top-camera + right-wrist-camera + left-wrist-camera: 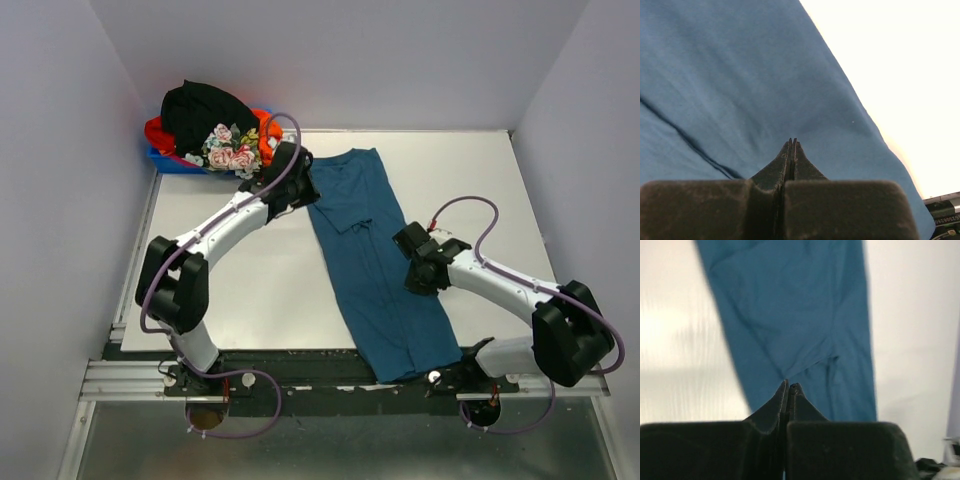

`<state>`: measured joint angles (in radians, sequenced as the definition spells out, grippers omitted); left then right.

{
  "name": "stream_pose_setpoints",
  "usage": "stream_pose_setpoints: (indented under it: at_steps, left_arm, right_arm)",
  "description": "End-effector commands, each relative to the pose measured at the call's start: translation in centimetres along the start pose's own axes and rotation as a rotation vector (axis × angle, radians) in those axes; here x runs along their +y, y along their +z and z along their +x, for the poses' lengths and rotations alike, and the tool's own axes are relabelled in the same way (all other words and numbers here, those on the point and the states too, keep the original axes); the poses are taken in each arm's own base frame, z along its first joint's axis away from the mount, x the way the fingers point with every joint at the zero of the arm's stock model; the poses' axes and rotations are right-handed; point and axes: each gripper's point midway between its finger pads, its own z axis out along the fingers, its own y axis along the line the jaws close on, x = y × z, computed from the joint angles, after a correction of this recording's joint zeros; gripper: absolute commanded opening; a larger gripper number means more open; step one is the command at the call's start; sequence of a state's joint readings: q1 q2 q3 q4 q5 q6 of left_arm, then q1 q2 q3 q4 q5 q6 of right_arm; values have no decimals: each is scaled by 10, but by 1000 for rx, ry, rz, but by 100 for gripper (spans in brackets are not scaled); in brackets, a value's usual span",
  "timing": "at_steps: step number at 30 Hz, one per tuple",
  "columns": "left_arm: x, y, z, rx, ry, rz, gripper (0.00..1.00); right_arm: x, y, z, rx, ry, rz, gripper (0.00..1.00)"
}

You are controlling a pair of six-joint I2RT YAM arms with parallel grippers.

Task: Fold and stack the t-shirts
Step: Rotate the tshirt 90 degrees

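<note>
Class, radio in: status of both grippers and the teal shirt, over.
Left gripper shut, right gripper shut. Teal t-shirt folded lengthwise, lying on table. Right gripper low over it.

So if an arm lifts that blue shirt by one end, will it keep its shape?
Probably floppy: the blue t-shirt lies flat with soft creases, and its near end seems to droop over the table edge. Likely light, since it lies so thin. Pushed, it would probably bunch up rather than slide whole.
</note>
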<state>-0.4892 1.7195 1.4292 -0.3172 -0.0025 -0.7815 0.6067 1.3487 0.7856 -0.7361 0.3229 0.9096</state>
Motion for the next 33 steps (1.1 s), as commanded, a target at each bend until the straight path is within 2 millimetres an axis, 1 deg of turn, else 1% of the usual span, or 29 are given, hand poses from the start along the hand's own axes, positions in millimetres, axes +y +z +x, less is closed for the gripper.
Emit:
stream_pose_setpoints:
  at_steps: [1, 2, 4, 11, 15, 18, 22, 25, 27, 29, 33]
  left_arm:
    - [74, 9, 55, 43, -77, -257, 0]
    - [81, 10, 61, 49, -78, -282, 0]
    - [88, 14, 68, 66, -78, -309, 0]
    - [82, 36, 83, 111, -49, -324, 0]
    - [81, 46, 88, 126, -36, -328, 0]
    - [84, 55, 90, 129, -35, -342, 0]
    - [91, 75, 94, 147, -22, -380, 0]
    - [101, 90, 100, 183, -11, -425, 0]
    - [100, 96, 97, 183, -12, -426, 0]
    - [103, 102, 94, 182, -10, -433, 0]
    - [120, 112, 87, 217, 2, -494, 0]
  right_arm:
    - [-1, 4, 6, 16, 48, -16, 1]
    - [-2, 5, 7, 19, 49, -10, 1]
    - [-1, 8, 8, 20, 48, -13, 1]
    - [-3, 15, 16, 44, 57, 3, 1]
    - [-5, 19, 19, 53, 60, 18, 1]
    - [-5, 21, 21, 57, 61, 19, 1]
    - [-4, 26, 26, 83, 52, 20, 1]
    - [-2, 28, 31, 99, 50, 11, 1]
    - [-1, 30, 34, 112, 51, 2, 1]
    - [6, 32, 37, 133, 38, -29, 1]
    - [16, 35, 42, 165, 24, -49, 1]
